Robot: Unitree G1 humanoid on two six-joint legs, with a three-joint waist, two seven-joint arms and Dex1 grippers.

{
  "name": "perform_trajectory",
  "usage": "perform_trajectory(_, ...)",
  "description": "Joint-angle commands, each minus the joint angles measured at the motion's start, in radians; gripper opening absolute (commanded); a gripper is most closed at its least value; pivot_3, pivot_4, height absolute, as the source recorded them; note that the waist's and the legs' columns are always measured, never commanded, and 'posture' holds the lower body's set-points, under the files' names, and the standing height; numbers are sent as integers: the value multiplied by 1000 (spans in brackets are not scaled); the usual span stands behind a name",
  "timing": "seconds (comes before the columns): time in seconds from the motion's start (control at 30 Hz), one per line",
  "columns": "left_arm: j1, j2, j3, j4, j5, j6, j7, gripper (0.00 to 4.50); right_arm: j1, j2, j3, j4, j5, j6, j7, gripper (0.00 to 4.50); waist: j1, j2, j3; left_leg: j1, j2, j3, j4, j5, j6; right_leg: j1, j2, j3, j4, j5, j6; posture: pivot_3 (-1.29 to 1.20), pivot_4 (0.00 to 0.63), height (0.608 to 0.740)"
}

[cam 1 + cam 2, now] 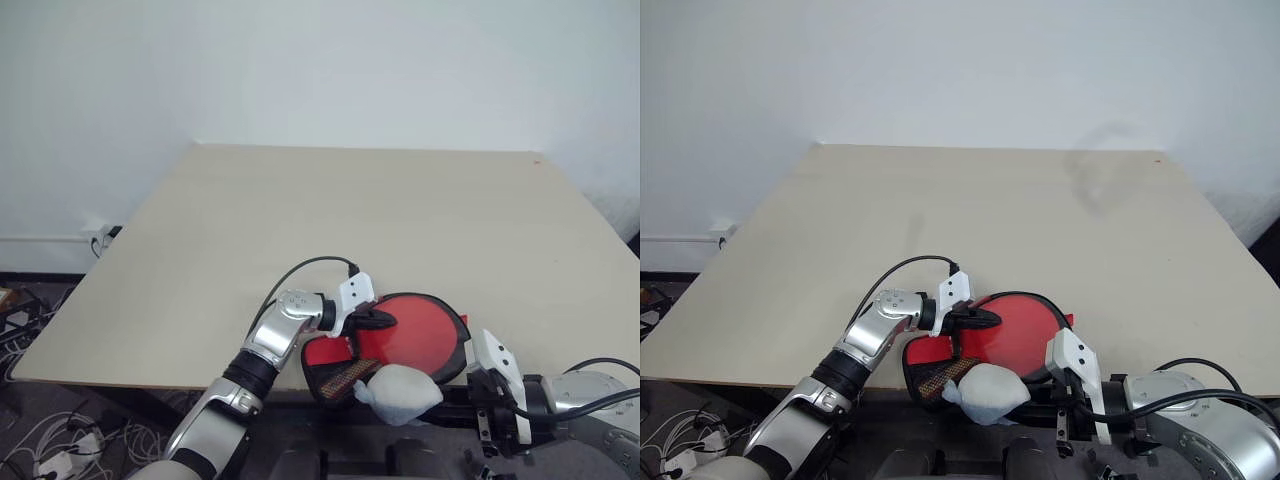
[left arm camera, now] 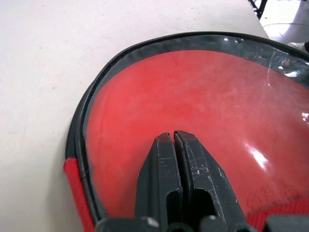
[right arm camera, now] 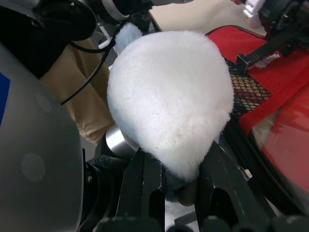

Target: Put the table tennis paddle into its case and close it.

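Note:
The case (image 1: 415, 335), black-rimmed with a red panel under a clear window, lies flat at the table's front edge. Its narrow end (image 1: 345, 378) gapes, showing mesh lining. My left gripper (image 1: 385, 320) is shut, and its tips (image 2: 174, 137) press down on the window. Red shows beneath the plastic, but I cannot tell whether it is the table tennis paddle's face; no handle is visible. My right gripper (image 3: 177, 186) hangs just off the front edge, opening around a white soft lump (image 1: 400, 392) that bulges out between its fingers next to the case's open end.
The beige table (image 1: 300, 220) stretches back to a white wall. The case overhangs the front edge a little. Cables (image 1: 40, 450) lie on the floor to the left, below a wall socket (image 1: 100, 238).

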Motion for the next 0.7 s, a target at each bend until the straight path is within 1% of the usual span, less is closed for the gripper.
perform_trajectory(0.03, 18, 15, -23, 20, 26, 25, 1, 0, -11, -9, -21, -15, 49, 9, 7, 1868, 0, 0, 0, 0, 0, 0, 0, 0, 0, 0, 0, 0, 0, 0, 0, 0, 0, 740)
perform_trajectory(0.07, 18, 14, -24, 20, 26, 25, 2, 0, -10, -11, -25, -15, 50, 11, 7, 2106, 0, 0, 0, 0, 0, 0, 0, 0, 0, 0, 0, 0, 0, 0, 0, 0, 0, 740)
perform_trajectory(0.1, 18, 13, -24, 20, 26, 25, 3, 0, -9, -14, -30, -14, 53, 14, 6, 2440, 0, 0, 0, 0, 0, 0, 0, 0, 0, 0, 0, 0, 0, 0, 0, 0, 0, 740)
perform_trajectory(0.17, 18, 11, -24, 22, 25, 25, 3, 0, -18, -17, -39, -15, 65, 25, 1, 2882, 0, 0, 0, 0, 0, 0, 0, 0, 0, 0, 0, 0, 0, 0, 0, 0, 0, 740)
perform_trajectory(0.2, 17, 11, -24, 23, 25, 24, 3, 0, -22, -18, -42, -16, 69, 30, -2, 3216, 0, 0, 0, 0, 0, 0, 0, 0, 0, 0, 0, 0, 0, 0, 0, 0, 0, 740)
perform_trajectory(0.23, 16, 10, -24, 24, 24, 24, 4, 0, -29, -19, -46, -17, 76, 37, -7, 3429, 0, 0, 0, 0, 0, 0, 0, 0, 0, 0, 0, 0, 0, 0, 0, 0, 0, 740)
perform_trajectory(0.3, 14, 6, -25, 29, 25, 21, 6, 0, -46, -23, -55, -19, 87, 49, -18, 4065, 0, 0, 0, 1, 1, 1, 0, 0, 0, 0, 0, 0, 0, 0, 0, 0, 0, 740)
perform_trajectory(0.37, 11, 2, -26, 35, 25, 18, 8, 0, -61, -28, -63, -18, 96, 58, -30, 4451, 0, 0, 0, 1, 1, 1, 1, 0, -1, 1, 0, 0, 0, 0, 0, 0, 0, 740)
perform_trajectory(0.53, 0, -12, -26, 55, 27, 7, 13, 0, -103, -44, -97, 7, 85, 68, -63, 4451, 1, 0, 0, 1, 0, 1, 1, -1, -2, 1, 0, 0, -1, 0, 0, 0, 0, 740)
perform_trajectory(0.6, -6, -20, -25, 68, 28, 0, 15, 0, -130, -39, -124, 57, 70, 68, -90, 4451, 1, 0, 0, 0, 0, 1, 1, -1, -2, 1, 0, 0, -1, 0, 0, 0, 0, 740)
perform_trajectory(0.7, -13, -32, -24, 85, 28, -10, 18, 0, -181, -21, -139, 184, 17, 85, -169, 4451, 2, -1, 0, 0, 0, 2, 2, -2, -3, 1, -1, 0, -1, 0, 0, 0, 0, 740)
